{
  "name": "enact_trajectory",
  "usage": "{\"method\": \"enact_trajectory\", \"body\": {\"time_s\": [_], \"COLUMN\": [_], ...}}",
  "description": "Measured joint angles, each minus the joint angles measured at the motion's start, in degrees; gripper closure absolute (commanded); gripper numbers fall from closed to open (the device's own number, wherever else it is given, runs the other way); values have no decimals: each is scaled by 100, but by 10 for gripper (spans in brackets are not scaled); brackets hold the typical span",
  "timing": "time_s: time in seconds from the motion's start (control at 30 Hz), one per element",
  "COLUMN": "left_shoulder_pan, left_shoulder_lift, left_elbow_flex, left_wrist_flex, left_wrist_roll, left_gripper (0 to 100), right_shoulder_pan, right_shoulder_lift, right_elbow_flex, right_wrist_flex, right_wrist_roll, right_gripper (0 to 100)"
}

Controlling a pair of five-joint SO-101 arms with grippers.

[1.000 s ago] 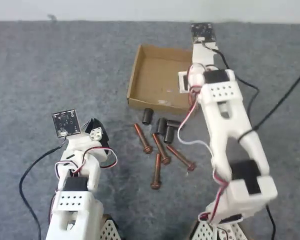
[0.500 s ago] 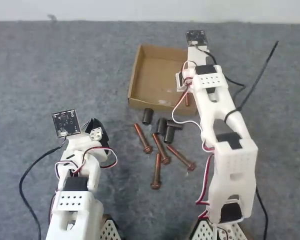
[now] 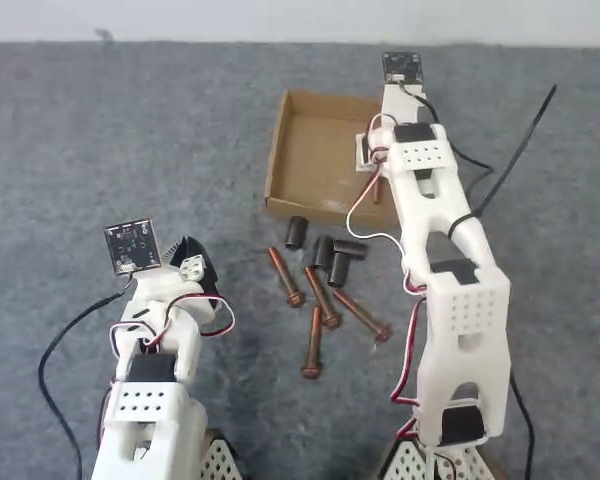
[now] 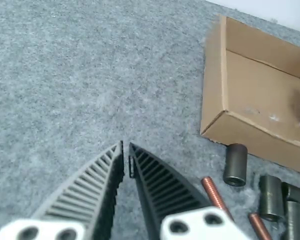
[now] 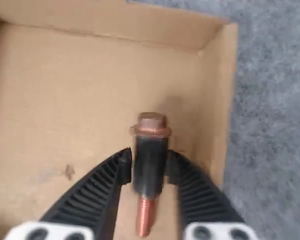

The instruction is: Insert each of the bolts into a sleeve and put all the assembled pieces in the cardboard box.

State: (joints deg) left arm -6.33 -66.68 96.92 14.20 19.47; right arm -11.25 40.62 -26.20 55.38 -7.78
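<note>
Right arm: the right gripper [image 5: 149,154] reaches over the open brown cardboard box [image 3: 276,150], its jaws open around the black sleeve of one assembled piece.
Assembled piece: a copper-coloured bolt pushed through a black cylindrical sleeve [image 5: 150,165], inside the box beside its right wall; the high view shows a short copper length of it [image 3: 377,188].
Axis: its long axis runs in line with the jaws. The flanged head points away from the wrist and the threaded end sticks out of the sleeve towards it.
Box: on the grey felt-covered counter [image 3: 130,130], towards the middle of the far edge.
Left arm: the left gripper [image 4: 126,149] hangs over the counter's near-left part, jaws pressed together on nothing.
Loose bolts: four copper-coloured bolts [image 3: 282,275] lie between the box and the near edge. All run roughly far-to-near, with their heads towards the near edge.
Loose sleeves: four black cylindrical sleeves [image 3: 297,232] sit just before the box's near wall. One lies crosswise.
Hard to see: the arm hides the right jaws from above. Whether the assembled piece touches the box floor cannot be told. The left wrist view cuts off some sleeves and bolts at its edge.
</note>
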Motion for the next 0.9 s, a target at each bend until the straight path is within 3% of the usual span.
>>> {"method": "enact_trajectory", "body": {"time_s": [0.3,0.47,0.7,0.9], "left_shoulder_pan": [0,0,0,0], "left_shoulder_lift": [0,0,0,0], "left_elbow_flex": [0,0,0,0], "left_wrist_flex": [0,0,0,0], "left_wrist_roll": [0,0,0,0], "left_gripper": [991,991,991,991], "right_shoulder_pan": [-255,-246,-352,-897], "right_shoulder_lift": [-1055,-1767,-2312,-2866], "right_elbow_flex": [-70,-70,-70,-79], "right_wrist_flex": [1389,2189,3156,3895], "right_wrist_roll": [0,0,-457,-527], "right_gripper": [805,998,992,993]}}
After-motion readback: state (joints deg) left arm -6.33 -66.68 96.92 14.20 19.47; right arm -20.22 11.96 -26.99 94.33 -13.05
